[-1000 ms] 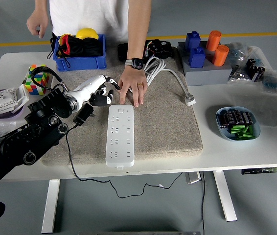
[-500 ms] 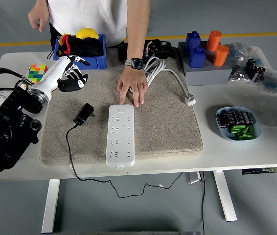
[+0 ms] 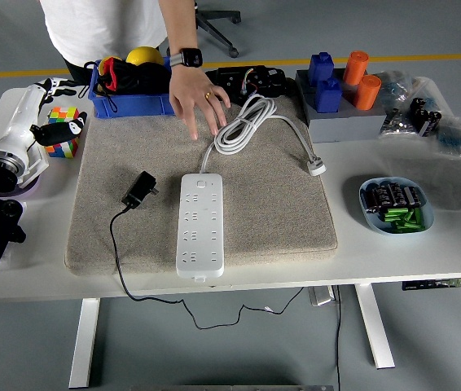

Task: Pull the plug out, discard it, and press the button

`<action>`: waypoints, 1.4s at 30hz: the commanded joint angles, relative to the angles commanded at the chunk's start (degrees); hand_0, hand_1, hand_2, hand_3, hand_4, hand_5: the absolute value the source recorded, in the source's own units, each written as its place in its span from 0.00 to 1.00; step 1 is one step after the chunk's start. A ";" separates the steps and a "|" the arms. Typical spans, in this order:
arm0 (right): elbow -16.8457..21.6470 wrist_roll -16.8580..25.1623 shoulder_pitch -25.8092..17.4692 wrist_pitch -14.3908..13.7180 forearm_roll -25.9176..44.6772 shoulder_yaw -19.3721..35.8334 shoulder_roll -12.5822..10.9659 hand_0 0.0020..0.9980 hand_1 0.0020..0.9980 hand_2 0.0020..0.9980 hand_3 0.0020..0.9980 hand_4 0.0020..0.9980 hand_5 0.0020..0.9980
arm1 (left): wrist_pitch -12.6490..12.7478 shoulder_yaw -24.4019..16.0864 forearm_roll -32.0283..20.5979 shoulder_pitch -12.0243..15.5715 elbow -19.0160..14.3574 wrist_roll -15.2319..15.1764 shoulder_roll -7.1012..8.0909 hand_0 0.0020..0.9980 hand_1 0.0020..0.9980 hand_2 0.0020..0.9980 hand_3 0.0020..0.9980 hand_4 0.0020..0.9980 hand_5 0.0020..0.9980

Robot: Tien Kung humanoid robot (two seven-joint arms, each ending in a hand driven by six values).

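The black plug adapter with its thin black cord [image 3: 139, 189] lies loose on the grey felt mat [image 3: 279, 212], just left of the white multi-socket power strip [image 3: 200, 225] and out of its sockets, so I judge pulling and discarding done and the button press done too. In the head view my left hand [image 3: 58, 122], white with dark fingertips, hovers near the colourful puzzle cube [image 3: 63, 130] at the table's left edge, fingers loosely curled around nothing, while a person's hand [image 3: 195, 96] hovers over the mat's far edge. Next I need to keep drawing the left hand back to the left, away from the strip; my right arm is out of view.
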 joint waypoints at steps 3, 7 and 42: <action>0.00 -0.08 0.04 0.06 -0.25 0.24 -0.06 0.74 0.66 0.64 0.61 0.66 0.48 | -0.14 -1.27 0.03 0.69 -0.52 -0.05 0.29 0.88 0.88 0.80 0.80 0.66 0.07; 0.00 -0.03 0.09 0.09 -0.19 0.26 -0.14 0.74 0.66 0.64 0.61 0.66 0.48 | -0.16 -3.11 0.05 1.50 -1.30 -0.20 0.73 0.88 0.88 0.80 0.80 0.66 0.09; 0.00 1.95 0.69 -3.02 -0.86 1.46 1.67 0.74 0.66 0.64 0.61 0.66 0.47 | 0.27 -6.28 0.07 7.07 -4.64 -1.46 0.73 0.88 0.86 0.78 0.80 0.65 0.14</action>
